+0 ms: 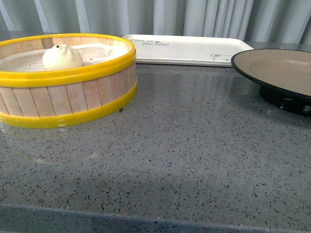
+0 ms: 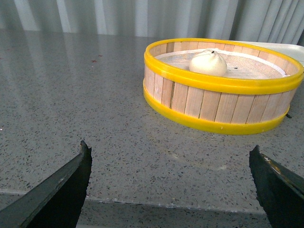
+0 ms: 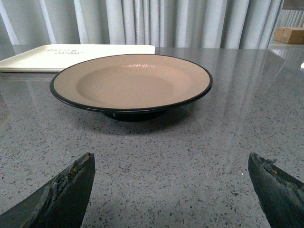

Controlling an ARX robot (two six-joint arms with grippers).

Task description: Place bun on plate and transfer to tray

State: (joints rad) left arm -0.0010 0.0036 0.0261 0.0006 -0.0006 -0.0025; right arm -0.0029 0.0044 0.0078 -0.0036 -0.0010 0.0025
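A white pleated bun (image 1: 62, 57) (image 2: 208, 62) rests inside a yellow-rimmed wooden steamer basket (image 1: 68, 99) (image 2: 223, 107) at the left. The beige plate (image 1: 284, 70) (image 3: 130, 80) with its black rim stands empty at the right. Behind both lies the white tray (image 1: 184, 48) (image 3: 71, 57), with nothing on it. My left gripper (image 2: 170, 154) is open near the table's front edge, well short of the basket. Facing the plate and short of it, my right gripper (image 3: 171, 161) is open too. Neither arm shows in the front view.
The speckled grey stone counter (image 1: 184, 145) stretches between the basket and the plate. Its front edge (image 1: 146, 218) runs close to the camera. Pale curtains (image 1: 194, 17) hang behind the table. A cardboard box (image 3: 290, 34) sits far off to the right.
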